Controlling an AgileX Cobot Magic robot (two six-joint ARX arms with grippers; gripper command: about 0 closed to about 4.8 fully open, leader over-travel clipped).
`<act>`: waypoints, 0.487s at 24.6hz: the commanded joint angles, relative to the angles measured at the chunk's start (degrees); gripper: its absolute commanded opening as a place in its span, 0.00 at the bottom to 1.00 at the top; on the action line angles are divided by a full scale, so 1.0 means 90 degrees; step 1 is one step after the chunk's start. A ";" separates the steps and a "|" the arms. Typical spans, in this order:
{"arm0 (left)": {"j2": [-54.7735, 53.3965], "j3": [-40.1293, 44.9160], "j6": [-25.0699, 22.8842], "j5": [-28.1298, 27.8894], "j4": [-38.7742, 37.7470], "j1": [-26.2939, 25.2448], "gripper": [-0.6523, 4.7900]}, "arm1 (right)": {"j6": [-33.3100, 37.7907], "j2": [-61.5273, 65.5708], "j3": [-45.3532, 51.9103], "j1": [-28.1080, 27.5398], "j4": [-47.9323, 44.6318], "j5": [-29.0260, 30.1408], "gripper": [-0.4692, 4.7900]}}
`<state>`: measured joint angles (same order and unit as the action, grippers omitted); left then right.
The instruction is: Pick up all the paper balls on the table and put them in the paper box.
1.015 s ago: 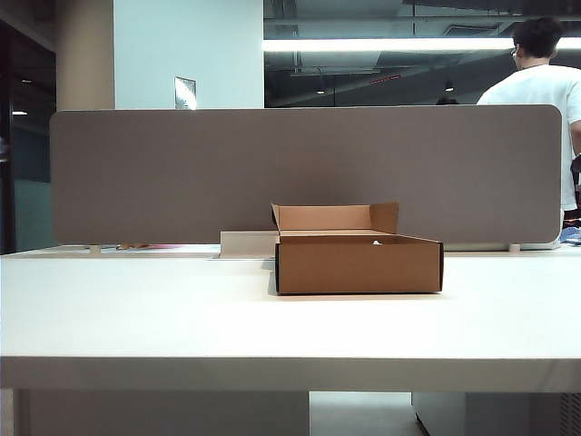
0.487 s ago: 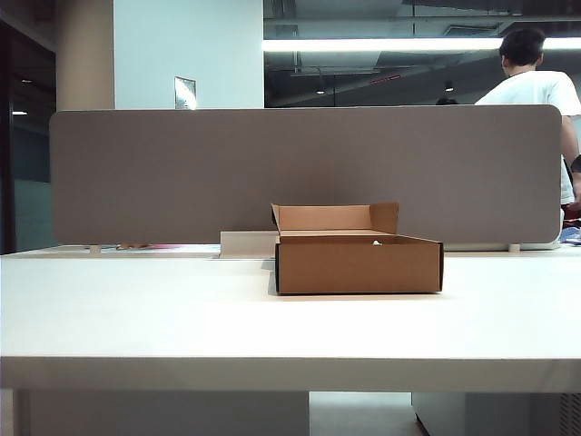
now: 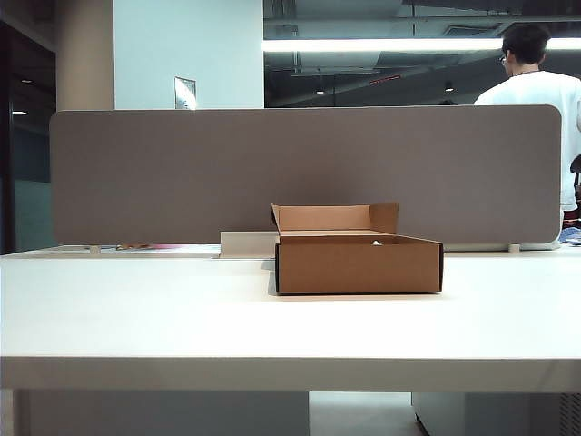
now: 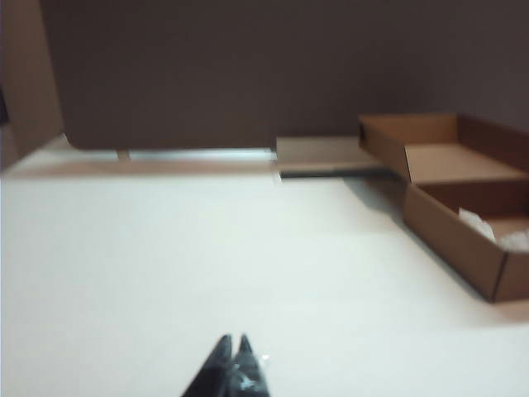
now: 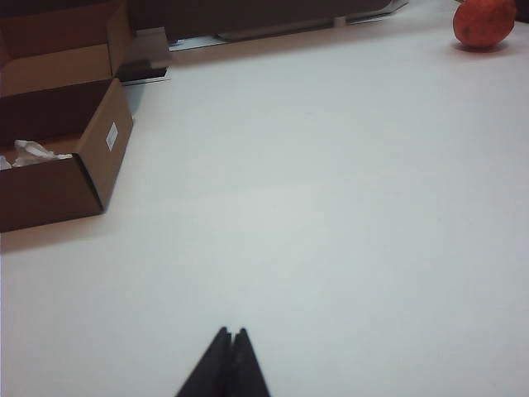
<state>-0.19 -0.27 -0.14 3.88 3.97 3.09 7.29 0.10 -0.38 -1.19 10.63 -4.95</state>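
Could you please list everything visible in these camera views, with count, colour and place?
paper box: one, brown cardboard, on the table's middle, back flap upright.
paper balls: white crumpled paper inside the box; count cannot be told.
table: one, white, no loose paper balls seen on it.
divider panel: one, grey-brown, along the table's far edge.
low block: one, whitish, behind the box to its left.
round object: one, orange-red, far on the right arm's side.
person: one, white shirt, behind the divider.
left gripper: black, shut, above bare table.
right gripper: black, shut, above bare table.
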 commanded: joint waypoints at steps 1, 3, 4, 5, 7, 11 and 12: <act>-0.0005 -0.0019 0.0019 -0.0078 -0.0155 0.0000 0.11 | 0.0019 -0.0012 0.0032 0.0024 -0.0061 -0.0005 0.09; -0.0005 -0.0019 0.0017 -0.0177 -0.0216 0.0000 0.11 | 0.0019 -0.0012 0.0032 0.0024 -0.0056 -0.0005 0.09; -0.0005 -0.0019 0.0019 -0.0204 -0.0209 0.0000 0.11 | 0.0019 -0.0012 0.0032 0.0024 -0.0058 -0.0007 0.09; -0.0005 -0.0019 0.0019 -0.0221 -0.0187 0.0000 0.11 | 0.0019 -0.0012 0.0032 0.0024 -0.0056 -0.0007 0.09; -0.0002 -0.0019 0.0019 -0.0238 -0.0180 0.0000 0.11 | 0.0019 -0.0012 0.0032 0.0024 -0.0058 -0.0007 0.09; -0.0005 -0.0019 0.0019 -0.0364 -0.0197 0.0005 0.11 | 0.0019 -0.0012 0.0032 0.0024 -0.0058 -0.0007 0.09; -0.0005 -0.0019 0.0017 -0.0364 -0.0194 0.0005 0.11 | 0.0019 -0.0012 0.0032 0.0024 -0.0056 -0.0007 0.09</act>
<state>-0.19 -0.27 -0.14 0.95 1.63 3.09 7.29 0.10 -0.38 -0.99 10.63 -4.93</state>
